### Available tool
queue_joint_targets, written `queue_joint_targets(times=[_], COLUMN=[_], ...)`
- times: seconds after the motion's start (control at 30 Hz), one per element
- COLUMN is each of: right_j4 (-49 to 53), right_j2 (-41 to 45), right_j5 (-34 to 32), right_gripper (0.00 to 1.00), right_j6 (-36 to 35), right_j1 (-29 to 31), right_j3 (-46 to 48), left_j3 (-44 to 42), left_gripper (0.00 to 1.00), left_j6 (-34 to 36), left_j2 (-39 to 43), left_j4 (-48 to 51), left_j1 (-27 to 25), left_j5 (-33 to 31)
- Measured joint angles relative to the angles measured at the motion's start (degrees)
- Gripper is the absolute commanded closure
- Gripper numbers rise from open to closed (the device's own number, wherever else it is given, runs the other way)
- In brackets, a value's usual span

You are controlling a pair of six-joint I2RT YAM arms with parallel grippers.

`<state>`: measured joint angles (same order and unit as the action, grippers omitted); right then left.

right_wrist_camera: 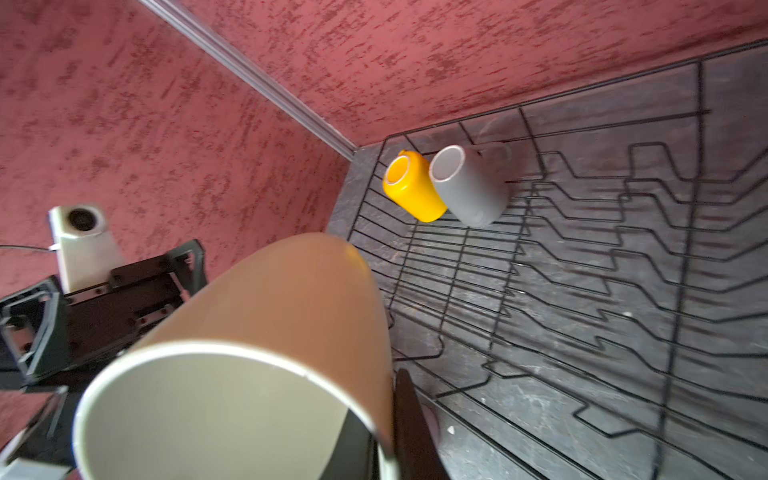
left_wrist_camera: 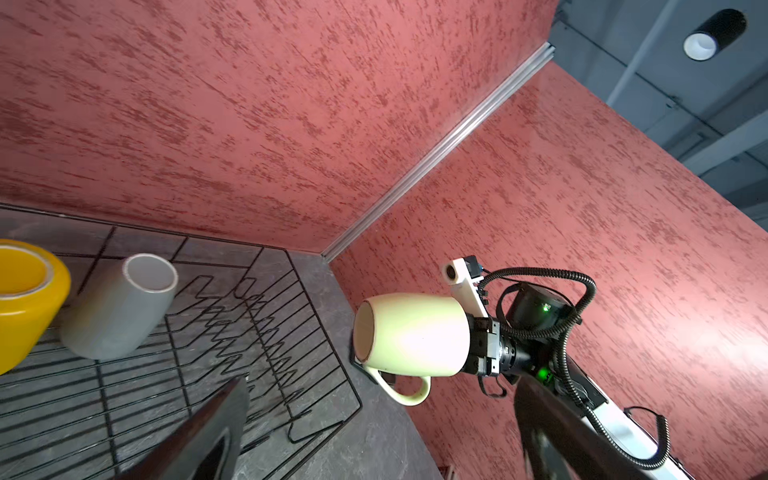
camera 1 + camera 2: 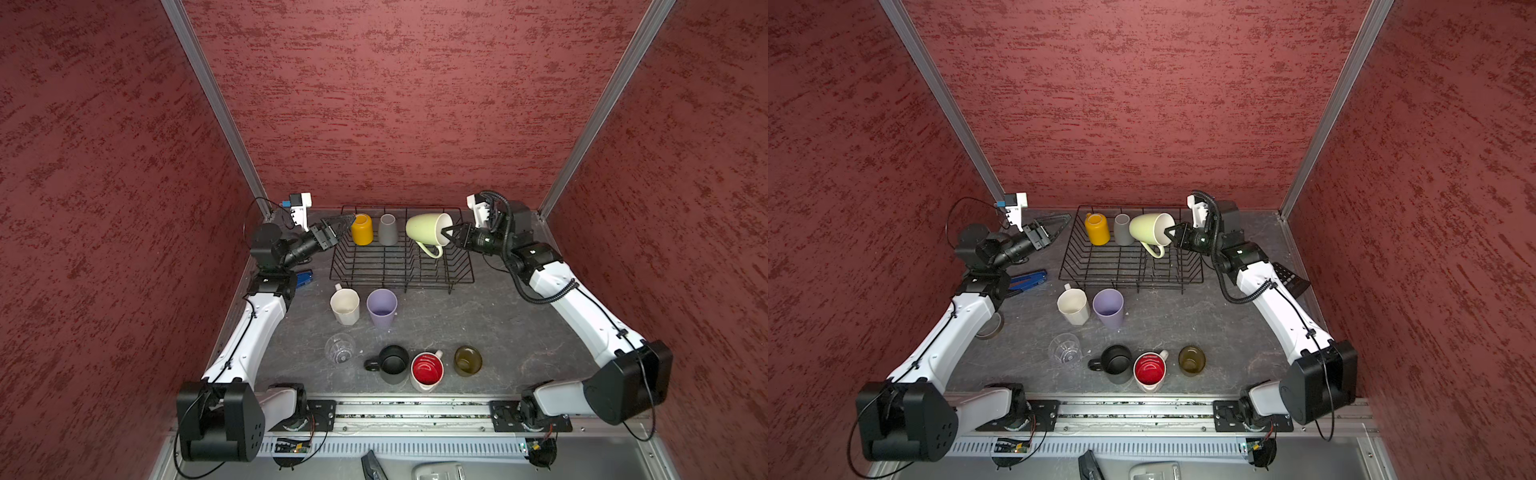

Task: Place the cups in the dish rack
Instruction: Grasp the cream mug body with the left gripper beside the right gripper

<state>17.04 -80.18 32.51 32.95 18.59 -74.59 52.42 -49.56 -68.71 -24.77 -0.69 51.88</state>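
Jaws of left gripper stand apart, empty, just beside dish rack far-left corner. Yellow mug and grey mug sit side by side in rack's far-left end. Right gripper is clamped on rim of pale green mug, mug sideways over rack, handle down.

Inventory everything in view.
Wire dish rack: 1, black, rear.
Yellow mug: 1, yellow, racked.
Grey mug: 1, grey, racked.
Pale green mug: 1, green, over rack.
White faceted mug: 1, white, middle.
Lilac tumbler: 1, lilac, middle.
Clear glass: 1, clear, front.
Black mug: 1, black, front.
Red-lined mug: 1, white, front.
Olive glass: 1, olive, front.
Blue tool: 1, blue, left.
Black calculator: 1, black, right.
Left pincer: 1, black, open.
Right pincer: 1, black, gripping green mug.
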Motion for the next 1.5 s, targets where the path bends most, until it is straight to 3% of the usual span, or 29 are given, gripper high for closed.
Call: queue_joint_targets(times=[0.23,0.57,1.03,1.5], right_j4=[-10.01,-25.92,-32.3,-34.82], right_j2=[0.02,-1.05,-3.69,-6.4], right_j5=[8.74,18.69,22.16,22.64], right_gripper=[1.0,1.0,1.0,1.0], right_j6=[4.26,14.25,17.79,19.23], right_j1=[0.0,0.39,3.54,5.9], right_j3=[1.49,5.22,5.25,5.44], left_j3=[0.39,1.29,3.06,4.57], left_gripper=[0.0,0.0,0.0,0.0], left_j6=[0.55,0.96,0.02,-0.2], left_j2=[-1.51,-5.44,-7.96,-10.01], left_j4=[-5.7,-9.51,-16.44,-17.29], left_j1=[-3.74,-7.58,-10.43,-12.22], left_j5=[6.34,10.12,13.2,15.5])
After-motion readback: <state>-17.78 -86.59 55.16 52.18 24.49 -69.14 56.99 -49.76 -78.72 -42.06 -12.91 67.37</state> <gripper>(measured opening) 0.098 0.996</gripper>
